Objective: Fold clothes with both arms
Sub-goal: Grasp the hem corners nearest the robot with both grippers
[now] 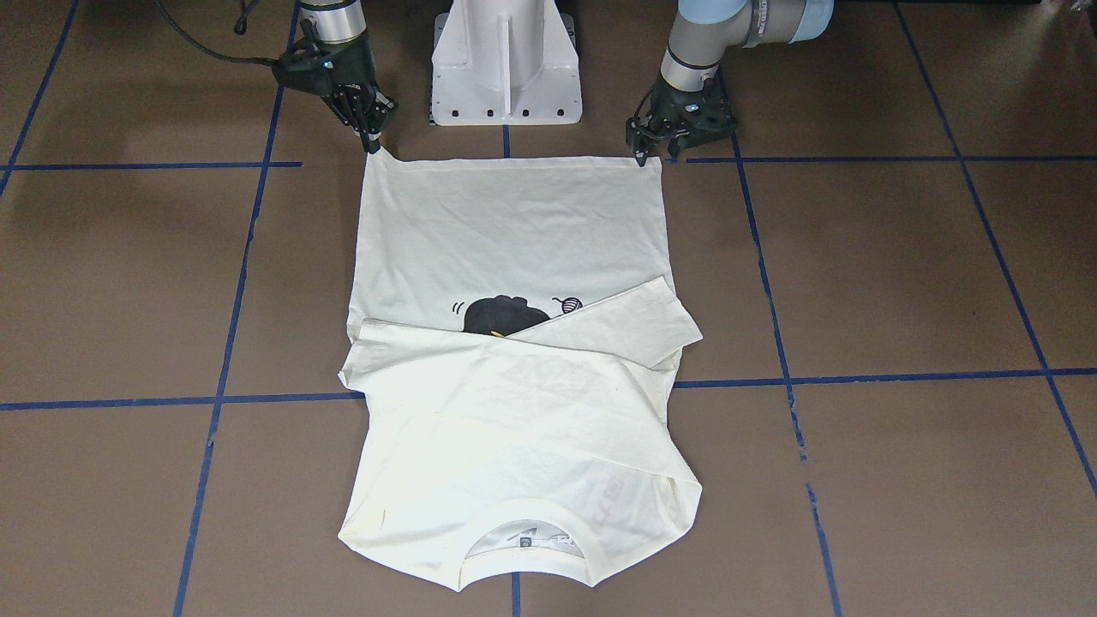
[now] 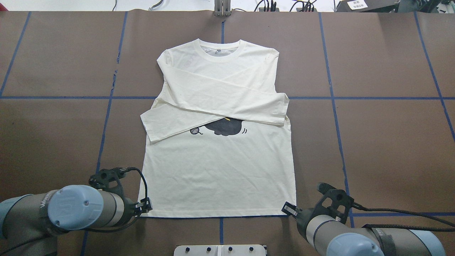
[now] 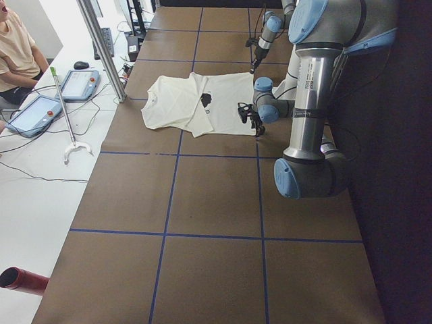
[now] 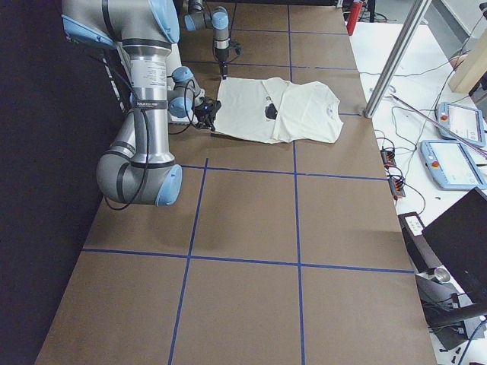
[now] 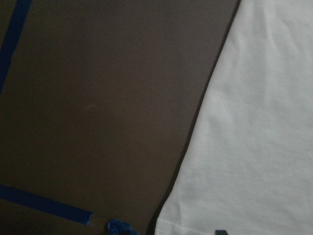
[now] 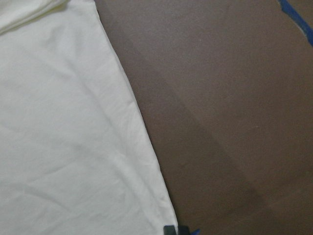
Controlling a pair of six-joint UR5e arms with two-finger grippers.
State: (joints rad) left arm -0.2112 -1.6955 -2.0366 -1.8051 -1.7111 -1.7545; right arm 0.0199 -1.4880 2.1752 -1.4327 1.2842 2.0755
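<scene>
Grab at the hem corners, judging by the layout, as the step in hand. Looking at the T-shirt (image 2: 220,170): lying flat on the brown table (image 2: 373,142), mid-frame in the overhead view, neck toward the top edge, hem (image 2: 217,214) running along the bottom, sleeves (image 2: 231,103) crossing over the chest and half hiding the cat print (image 2: 224,127). Sitting at the hem's lower-left corner in that view (upper right in the front-facing one): left gripper (image 1: 658,157), fingers standing apart w/ the corner btwn them, apparently clamping nothing yet. Sitting at the lower-right corner, upper left in the front-facing view: right gripper (image 1: 374,144), closed, pinching the cloth at the corner.

Doing this well, prob.: getting both fabric layers inside each pincer, right at the corner, not further along the hem; closing the left side too; lifting evenly, keeping the hem taut and level btwn the arms; carrying it toward the neck at the top of the overhead frame w/o dragging the crossed sleeves out of place. Risking otherwise: catching the top layer only, or one corner slipping and skewing the fold.
</scene>
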